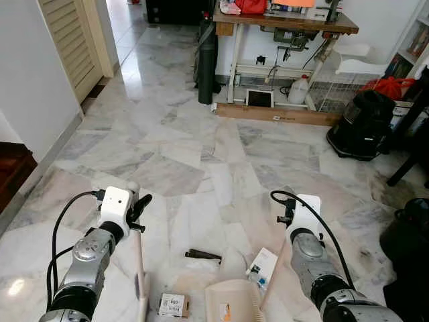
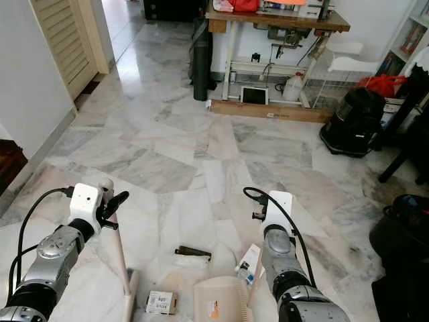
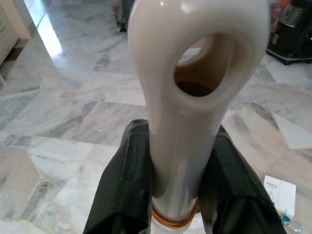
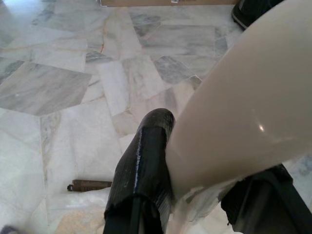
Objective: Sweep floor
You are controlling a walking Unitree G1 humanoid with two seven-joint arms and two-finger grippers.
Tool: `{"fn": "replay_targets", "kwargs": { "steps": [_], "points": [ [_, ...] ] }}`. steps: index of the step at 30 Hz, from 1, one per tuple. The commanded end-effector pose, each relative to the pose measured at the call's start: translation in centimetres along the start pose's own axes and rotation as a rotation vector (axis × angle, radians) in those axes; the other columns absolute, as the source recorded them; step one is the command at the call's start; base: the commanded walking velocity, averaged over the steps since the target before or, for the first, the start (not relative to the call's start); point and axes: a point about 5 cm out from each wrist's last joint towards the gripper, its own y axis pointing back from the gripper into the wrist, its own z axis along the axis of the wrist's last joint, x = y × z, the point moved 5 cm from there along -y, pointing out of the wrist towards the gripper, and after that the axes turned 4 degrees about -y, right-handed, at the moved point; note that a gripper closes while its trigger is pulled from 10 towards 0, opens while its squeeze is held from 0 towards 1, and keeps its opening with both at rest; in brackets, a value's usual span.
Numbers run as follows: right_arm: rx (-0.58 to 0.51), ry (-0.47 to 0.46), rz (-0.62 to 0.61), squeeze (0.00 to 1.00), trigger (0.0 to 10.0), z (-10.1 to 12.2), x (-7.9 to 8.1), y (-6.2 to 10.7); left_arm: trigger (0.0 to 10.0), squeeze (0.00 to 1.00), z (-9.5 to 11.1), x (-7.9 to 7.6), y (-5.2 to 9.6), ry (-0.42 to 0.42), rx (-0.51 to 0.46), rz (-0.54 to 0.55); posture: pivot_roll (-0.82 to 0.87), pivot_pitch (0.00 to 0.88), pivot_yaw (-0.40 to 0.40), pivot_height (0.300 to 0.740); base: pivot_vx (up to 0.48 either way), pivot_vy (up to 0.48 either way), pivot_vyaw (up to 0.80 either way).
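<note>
We note the left gripper [image 3: 178, 180] clamps the cream broom handle [image 1: 140, 268]; the right gripper [image 4: 195, 195] clamps the beige dustpan's handle [image 4: 243, 112]; the dark stick-shaped litter [image 1: 203, 255] lies between, crosswise.

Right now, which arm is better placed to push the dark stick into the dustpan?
Left. The left gripper grips the broom, which comes down left of the stick. The right gripper holds the dustpan, which lies near the stick, so it should probably only steady it.
</note>
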Motion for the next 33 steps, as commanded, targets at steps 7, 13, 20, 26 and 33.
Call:
{"fn": "replay_targets", "kwargs": {
  "steps": [7, 13, 20, 26, 33],
  "points": [
    [0.098, 0.037, -0.007, 0.00, 10.0, -2.4, -0.3, 0.4, 10.0, 0.00, 0.3, -0.5, -0.5, 0.120, -0.006, -0.036, 0.04, 0.017, -0.067, 0.740, 0.000, 0.000, 0.00],
    [0.099, 0.039, -0.005, 0.00, 10.0, -2.3, -0.4, 0.4, 10.0, 0.00, 2.2, -1.2, -1.1, 0.195, -0.073, -0.076, 0.04, 0.015, -0.072, 0.740, 0.000, 0.000, 0.00],
    [0.099, 0.042, -0.005, 0.00, 10.0, -2.2, -0.4, 0.3, 10.0, 0.00, 4.7, -1.6, -1.4, 0.307, -0.152, -0.138, 0.05, 0.008, -0.077, 0.740, 0.000, 0.000, 0.00],
    [0.099, 0.043, -0.007, 0.00, 10.0, -2.1, -0.5, 0.3, 10.0, 0.00, 5.7, -1.5, -1.4, 0.381, -0.188, -0.149, 0.05, 0.005, -0.078, 0.740, 0.000, 0.000, 0.00],
    [0.104, 0.043, -0.014, 0.00, 10.0, -2.2, -0.9, 0.2, 10.0, 0.00, 7.1, -1.5, -1.1, 0.421, -0.222, -0.171, 0.06, 0.000, -0.078, 0.740, 0.000, 0.000, 0.00]
  ]
}}
